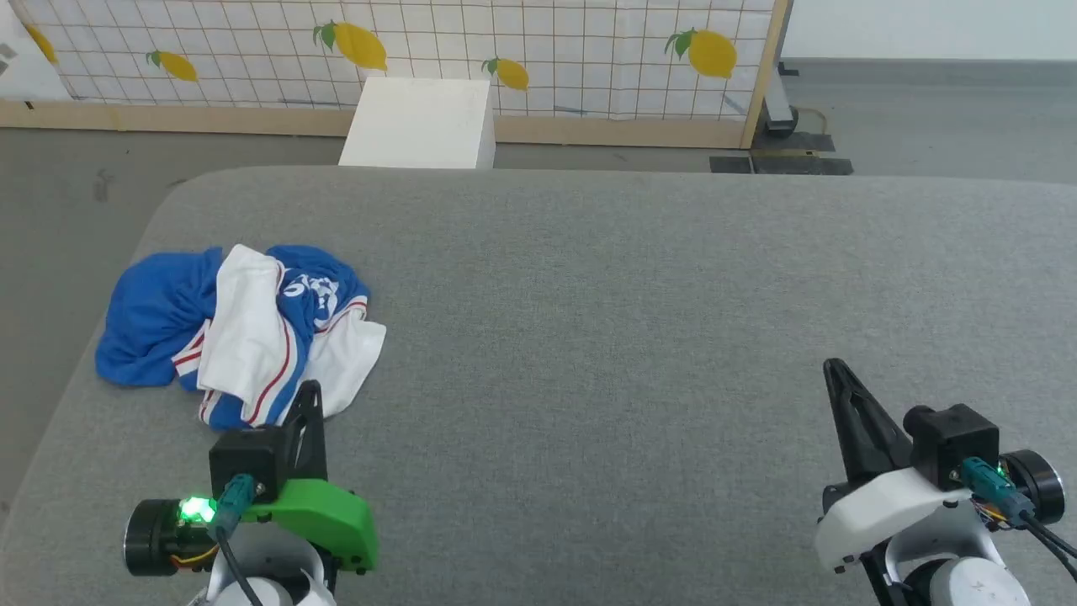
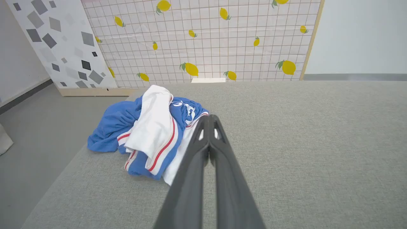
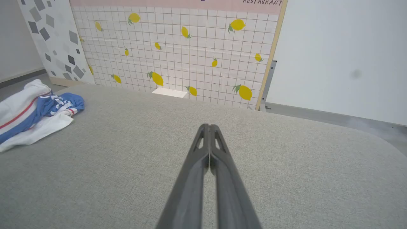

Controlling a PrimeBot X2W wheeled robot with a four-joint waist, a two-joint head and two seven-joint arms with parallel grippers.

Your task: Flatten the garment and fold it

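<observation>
The garment (image 1: 244,328), a blue jersey with white sleeves and red-and-white trim, lies crumpled in a heap near the left edge of the grey padded table (image 1: 631,320). It also appears in the left wrist view as the garment (image 2: 149,133) and at the far left of the right wrist view as the garment (image 3: 31,111). My left gripper (image 1: 310,389) is shut and empty, its tips just at the heap's near edge; whether they touch is unclear. In its own view the left gripper (image 2: 209,117) points past the heap's right side. My right gripper (image 1: 833,366) is shut and empty over bare table at the lower right, as the right gripper (image 3: 209,126) shows.
A white box (image 1: 421,122) stands on the floor behind the table's far edge, before a lemon-patterned tiled panel (image 1: 505,42). Grey floor (image 1: 50,210) lies left of the table. The table's left corners are rounded.
</observation>
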